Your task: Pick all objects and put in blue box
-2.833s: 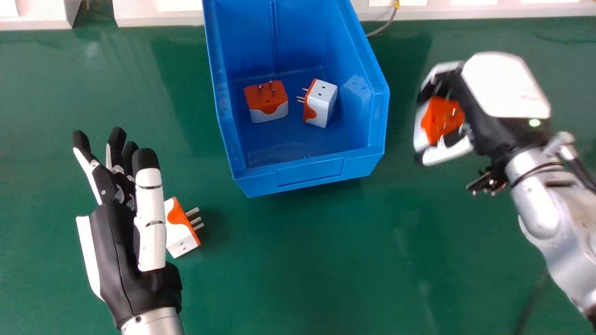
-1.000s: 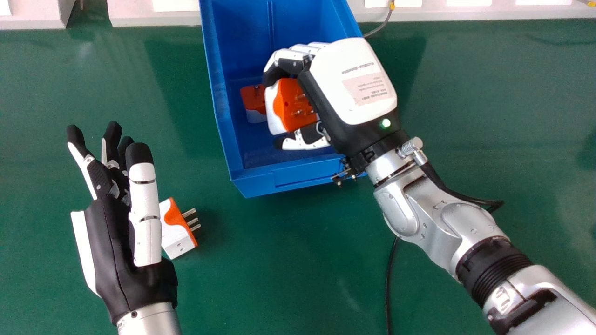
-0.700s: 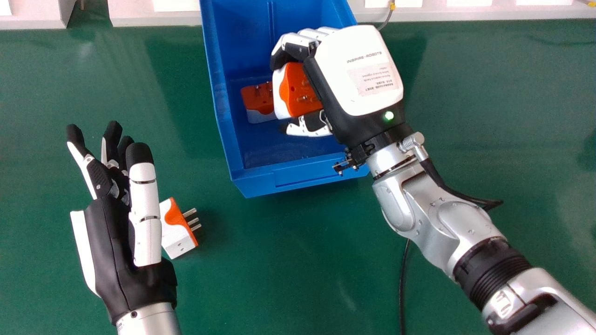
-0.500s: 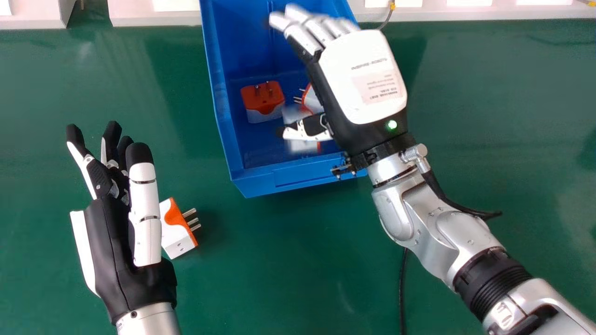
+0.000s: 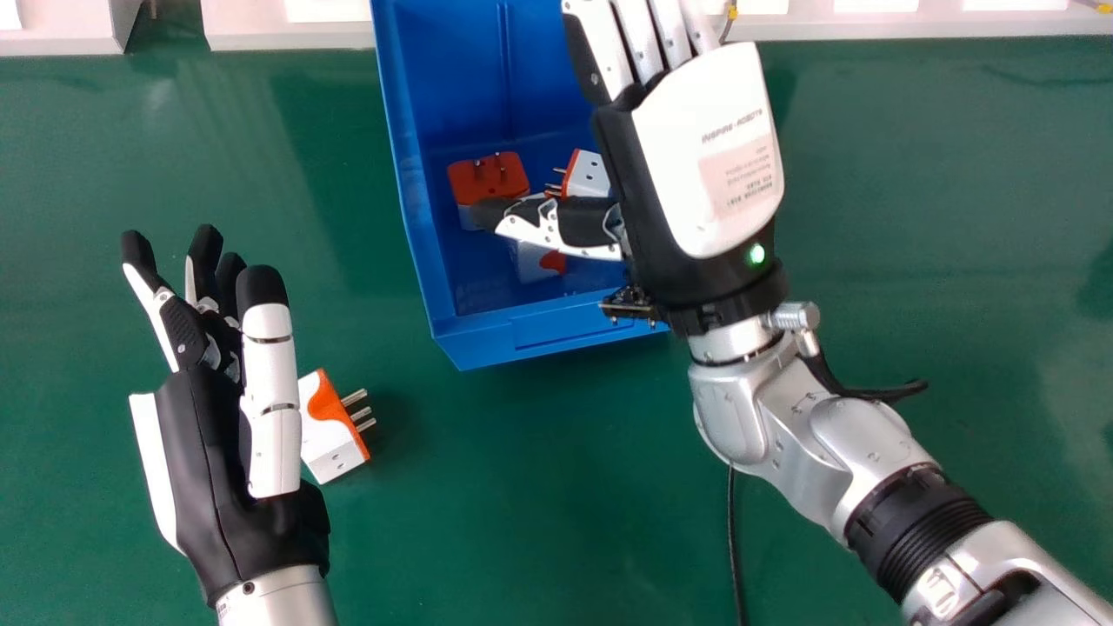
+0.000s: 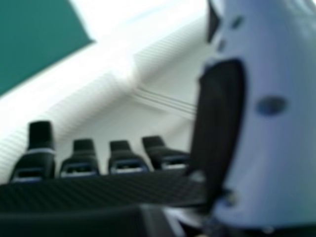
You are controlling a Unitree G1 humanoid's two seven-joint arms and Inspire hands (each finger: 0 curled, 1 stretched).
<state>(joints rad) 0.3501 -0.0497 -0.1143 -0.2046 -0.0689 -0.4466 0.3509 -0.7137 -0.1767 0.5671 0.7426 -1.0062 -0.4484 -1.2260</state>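
In the head view my right hand [image 5: 696, 165] is open over the right part of the blue box [image 5: 548, 323], its thumb stretched across the inside. Below that thumb lies a white and orange plug adapter [image 5: 537, 261], partly covered. Two more rest farther back in the box: an orange-topped adapter [image 5: 489, 176] and a white one [image 5: 588, 176] beside the palm. My left hand [image 5: 235, 469] is open at the left, and just right of its thumb another adapter [image 5: 332, 435] lies on the green table, partly hidden. In the right hand view, my right hand [image 6: 98, 192] holds nothing.
The green table [image 5: 539, 504] stretches around the box. A white ledge [image 5: 287, 36] runs along its far edge, with a thin cable behind the box. A black cable [image 5: 736, 548] hangs beneath the right forearm.
My right hand came in from the right over the box, its fingers straightened and the adapter it held dropped inside. It has since shifted slightly right. The left hand barely moved.
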